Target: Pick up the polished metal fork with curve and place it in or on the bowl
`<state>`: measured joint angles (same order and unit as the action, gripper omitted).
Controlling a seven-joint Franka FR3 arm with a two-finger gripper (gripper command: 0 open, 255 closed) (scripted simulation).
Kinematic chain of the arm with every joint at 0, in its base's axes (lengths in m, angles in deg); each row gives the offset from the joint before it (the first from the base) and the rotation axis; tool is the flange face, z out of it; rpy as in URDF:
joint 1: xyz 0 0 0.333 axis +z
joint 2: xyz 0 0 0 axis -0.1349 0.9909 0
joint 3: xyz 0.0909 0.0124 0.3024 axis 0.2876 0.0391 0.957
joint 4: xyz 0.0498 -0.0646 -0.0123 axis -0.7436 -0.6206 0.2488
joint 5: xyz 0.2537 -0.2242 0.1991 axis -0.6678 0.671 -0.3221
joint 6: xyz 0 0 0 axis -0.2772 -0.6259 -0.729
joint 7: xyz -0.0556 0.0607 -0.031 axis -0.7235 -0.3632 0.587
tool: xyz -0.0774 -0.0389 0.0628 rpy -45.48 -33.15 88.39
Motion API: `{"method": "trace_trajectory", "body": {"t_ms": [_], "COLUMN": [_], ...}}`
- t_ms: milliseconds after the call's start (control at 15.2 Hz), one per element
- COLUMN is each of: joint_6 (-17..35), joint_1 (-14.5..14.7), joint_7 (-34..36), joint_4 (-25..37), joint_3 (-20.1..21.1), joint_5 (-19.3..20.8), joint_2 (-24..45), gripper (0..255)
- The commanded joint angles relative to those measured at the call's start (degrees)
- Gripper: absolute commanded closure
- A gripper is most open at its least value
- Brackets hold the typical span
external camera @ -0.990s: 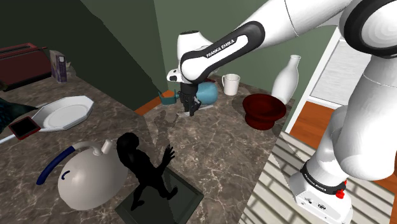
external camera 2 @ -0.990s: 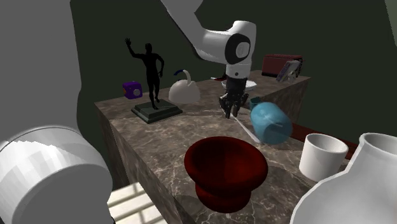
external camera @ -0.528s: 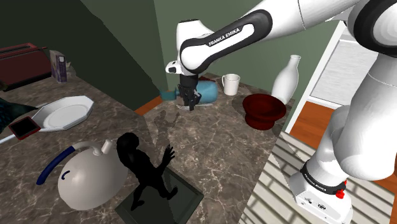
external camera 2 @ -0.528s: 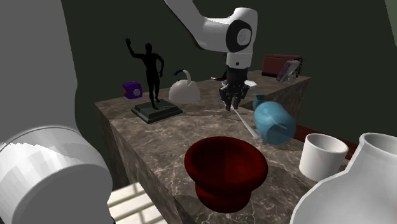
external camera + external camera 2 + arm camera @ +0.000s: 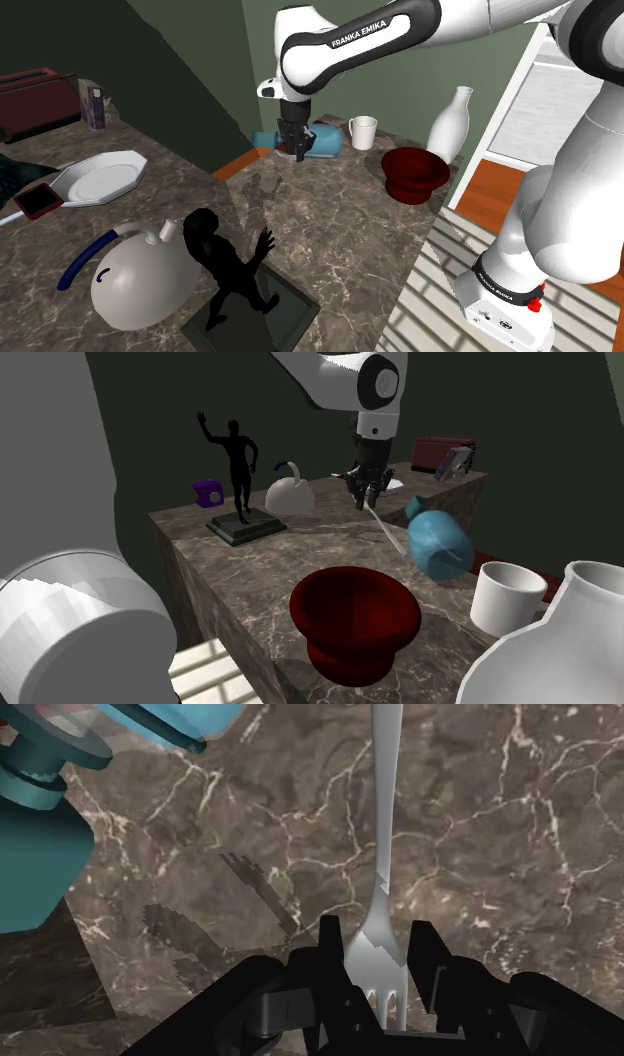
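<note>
End effector (image 5: 378,966) is pinching the fork (image 5: 384,824) at its tine end — the handle is slanting down free above the veined table (image 5: 250,567), beside the blue jug (image 5: 435,542), well apart from the dark red bowl (image 5: 345,652). Fork is looking light, stiff and slick; gripped this far off-centre, it is likely swinging easily. Counting: one fork, one bowl, one jug, one white mug (image 5: 505,597).

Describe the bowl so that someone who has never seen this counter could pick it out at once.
Follow the dark marble counter to its far corner at the shoulder view's right. There the bowl stands close to a white mug and a tall white vase. It is the only dark red thing among them, wide-mouthed and set on a thick foot.
</note>
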<state>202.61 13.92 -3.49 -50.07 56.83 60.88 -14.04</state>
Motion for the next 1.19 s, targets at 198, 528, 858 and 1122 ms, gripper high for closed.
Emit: {"method": "trace_trajectory", "body": {"t_ms": [198, 528, 858, 1122], "joint_6": [-3.81, -6.03, -5.07, -5.38], "joint_1": [-0.04, -0.35, -1.91, -3.37], "joint_7": [0.26, -0.13, -3.12, -5.58], "joint_4": [2.93, 2.63, -8.55, -16.21], "joint_3": [-0.04, -0.34, -2.01, -3.62], "joint_5": [0.16, 0.33, 1.05, 2.16], "joint_2": [-0.87, -3.35, -13.40, -21.24], "gripper": [255, 255, 255, 255]}}
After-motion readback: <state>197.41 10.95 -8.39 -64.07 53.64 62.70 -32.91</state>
